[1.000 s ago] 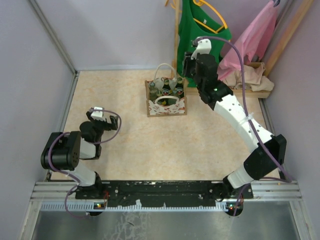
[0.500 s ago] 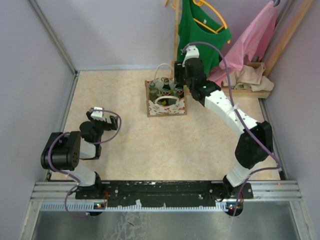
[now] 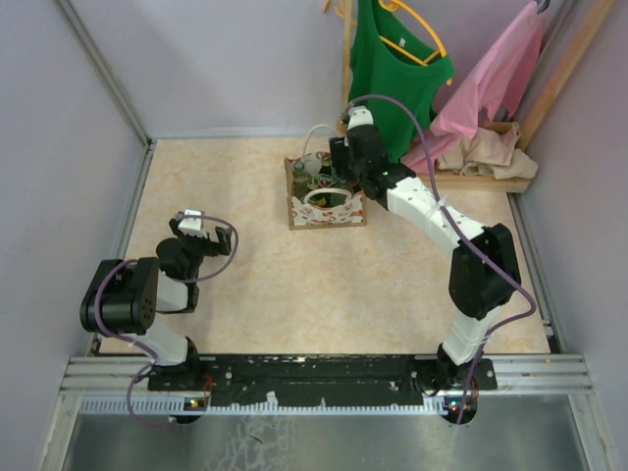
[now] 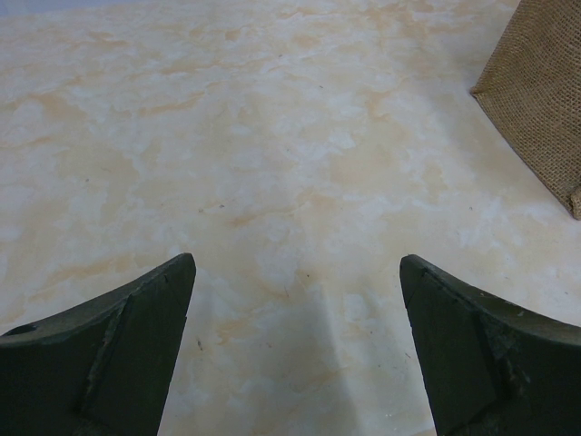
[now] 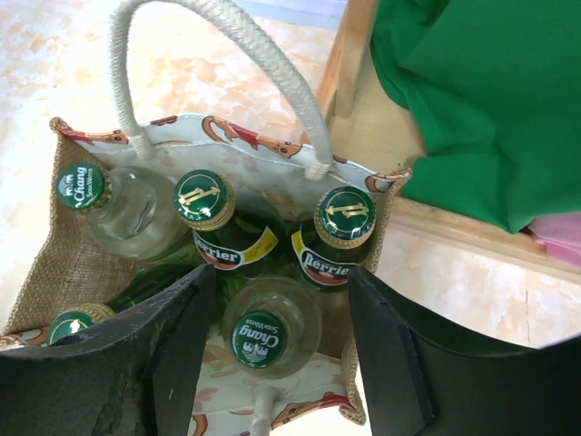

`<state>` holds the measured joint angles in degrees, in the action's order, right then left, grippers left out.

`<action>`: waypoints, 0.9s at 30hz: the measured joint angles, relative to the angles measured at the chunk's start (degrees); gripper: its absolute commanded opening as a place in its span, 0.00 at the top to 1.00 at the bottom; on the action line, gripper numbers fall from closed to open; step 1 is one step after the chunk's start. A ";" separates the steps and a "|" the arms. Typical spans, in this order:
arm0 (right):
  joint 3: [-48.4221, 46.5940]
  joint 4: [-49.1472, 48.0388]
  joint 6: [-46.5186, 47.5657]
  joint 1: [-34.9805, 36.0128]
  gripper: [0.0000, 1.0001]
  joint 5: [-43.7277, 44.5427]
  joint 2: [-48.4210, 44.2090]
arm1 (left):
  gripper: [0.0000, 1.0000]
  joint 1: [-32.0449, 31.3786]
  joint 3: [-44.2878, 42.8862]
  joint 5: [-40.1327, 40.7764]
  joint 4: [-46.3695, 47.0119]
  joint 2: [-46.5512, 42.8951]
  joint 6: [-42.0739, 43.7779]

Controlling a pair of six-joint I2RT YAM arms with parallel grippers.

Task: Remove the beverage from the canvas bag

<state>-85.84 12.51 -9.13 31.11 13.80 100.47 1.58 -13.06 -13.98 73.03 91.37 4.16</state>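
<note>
It is bright in here, with soft, even light. A faint grey shadow lies on the table [image 4: 272,163] between the dark, blurry left fingers [image 4: 109,363]. The bottle caps [image 5: 201,198] look sharp and a bit shiny

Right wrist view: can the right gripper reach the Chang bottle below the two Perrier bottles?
Probably yes. The right gripper hangs open above that Chang bottle, one finger on each side of its cap, and nothing covers it. The Perrier bottles stand close, though.
</note>
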 measured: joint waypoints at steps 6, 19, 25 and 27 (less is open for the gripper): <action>1.53 -0.57 -0.07 0.70 0.40 0.00 0.00 | 0.00 0.00 0.00 0.02 0.00 0.00 0.00; 4.48 -0.59 0.09 2.19 0.47 1.18 0.24 | 0.00 0.00 0.00 0.02 0.00 0.00 0.00; 4.48 -1.22 0.59 2.75 0.49 2.71 1.44 | 0.00 0.00 0.00 0.02 0.00 0.00 0.00; 4.52 -1.46 0.61 2.86 0.49 3.06 2.10 | 0.00 0.00 0.00 0.02 0.02 0.00 0.00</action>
<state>-81.32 11.05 -8.51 33.98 16.86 102.56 1.58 -13.06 -13.96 73.06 91.37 4.16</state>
